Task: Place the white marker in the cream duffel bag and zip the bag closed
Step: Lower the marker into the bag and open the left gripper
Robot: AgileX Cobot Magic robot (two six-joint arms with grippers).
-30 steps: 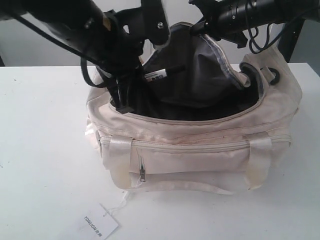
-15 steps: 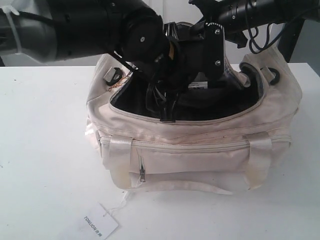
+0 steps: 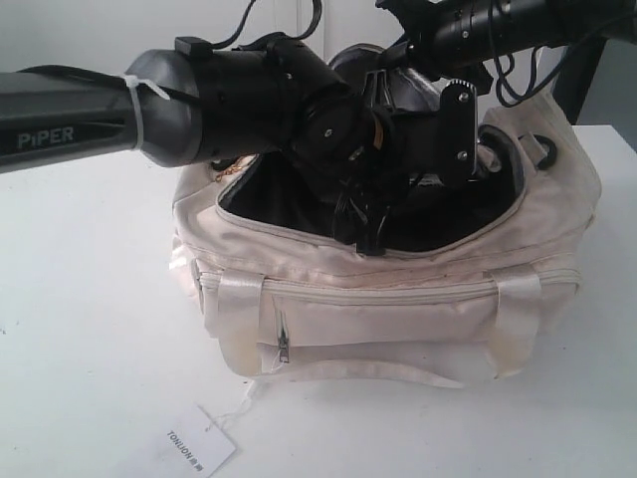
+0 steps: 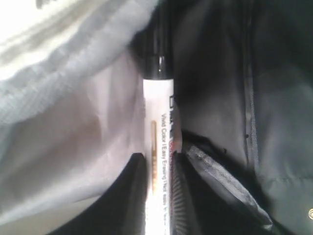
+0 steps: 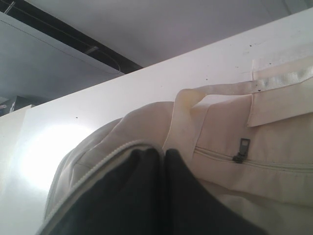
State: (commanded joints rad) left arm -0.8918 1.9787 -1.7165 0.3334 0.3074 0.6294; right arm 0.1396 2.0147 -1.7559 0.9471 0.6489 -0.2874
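The cream duffel bag [image 3: 398, 299] sits in the middle of the white table with its top open, showing dark lining. My left gripper [image 3: 363, 231] reaches down into the opening from the left. In the left wrist view that gripper [image 4: 159, 157] is shut on the white marker [image 4: 157, 112], whose black cap points deeper into the bag, beside grey lining. The arm hides the marker in the exterior view. My right gripper [image 5: 159, 152] is shut on the zip edge of the bag's flap [image 5: 93, 164] and holds it up at the back.
A white paper tag [image 3: 189, 443] printed "TONLION" lies on the table in front of the bag, tied on by a thread. The front pocket's zip pull [image 3: 284, 347] hangs at the bag's left front. A black ring [image 3: 542, 149] sits at the bag's right end.
My left arm has swung to the right across the bag's opening and dipped lower into it with the marker. It now covers the raised flap. The right arm has stayed put.
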